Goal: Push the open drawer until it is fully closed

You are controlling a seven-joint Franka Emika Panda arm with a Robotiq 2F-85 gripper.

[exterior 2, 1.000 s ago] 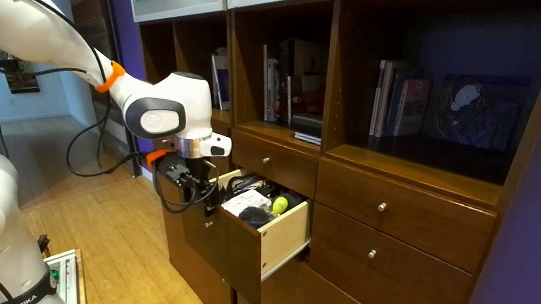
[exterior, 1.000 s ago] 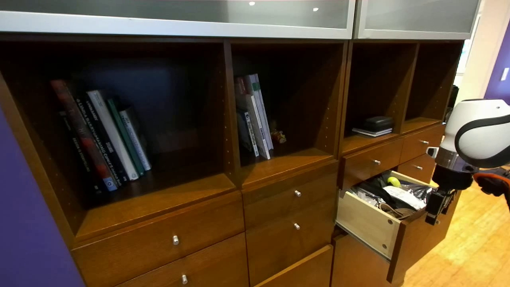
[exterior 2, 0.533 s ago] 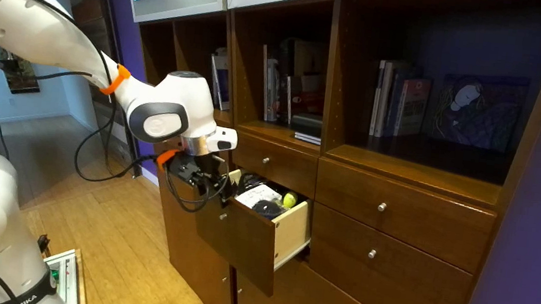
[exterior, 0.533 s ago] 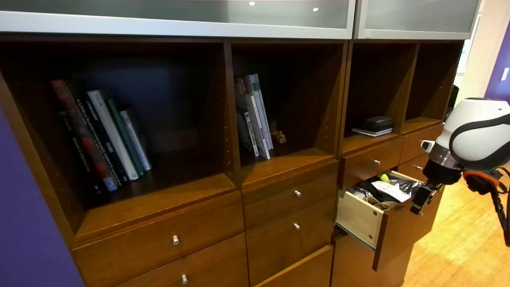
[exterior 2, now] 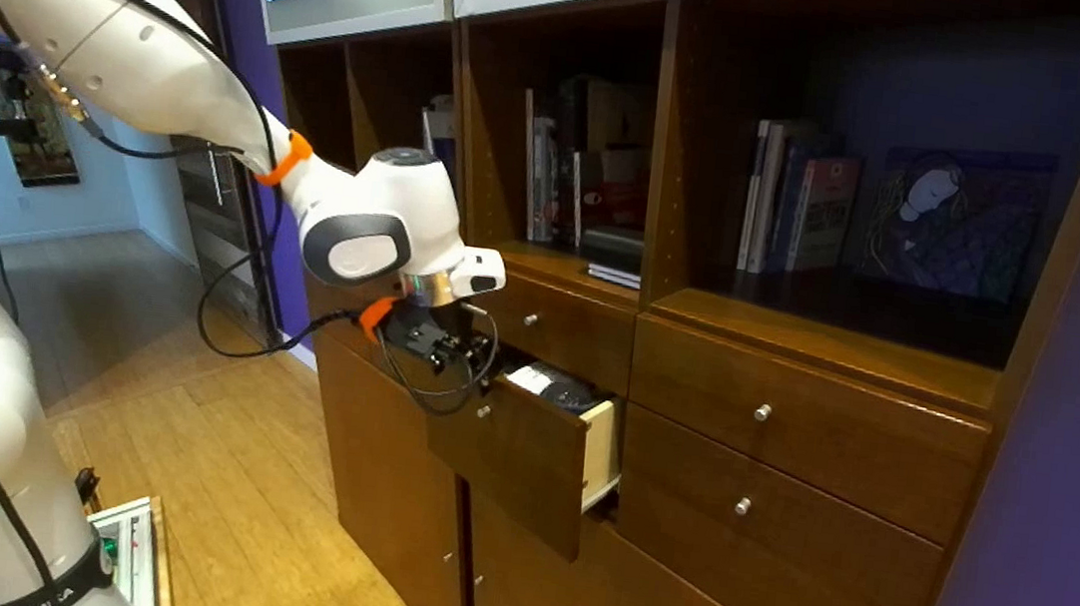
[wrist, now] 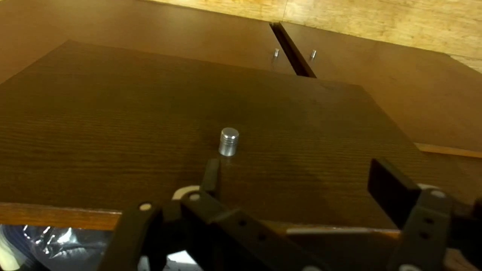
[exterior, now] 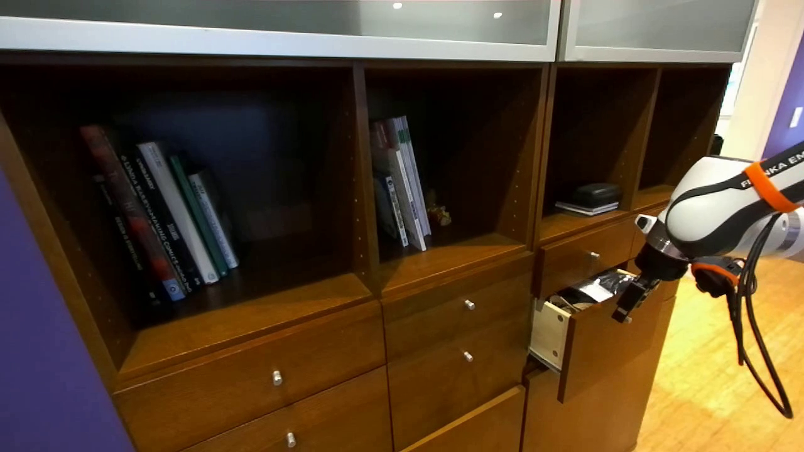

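With the gripper [wrist: 295,176] spread wide and nothing held, the pushing step is judged in hand; the drawer [exterior 2: 518,461] is partly extended from the cabinet [exterior 2: 691,389], and straight inward pressure is required next until closure.

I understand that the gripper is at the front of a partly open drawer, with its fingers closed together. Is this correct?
Not quite: the gripper is at the front of the open drawer, but its fingers stand apart, as the wrist view shows.

Drawer front [wrist: 180,120]: brown, streaked grain
Drawer side [exterior: 548,334]: pale cream
Knob [wrist: 228,143]: silver
Gripper [wrist: 297,182]: black
Arm [exterior 2: 172,82]: white
Strap [exterior: 769,187]: orange
Wall [exterior 2: 1055,468]: purple
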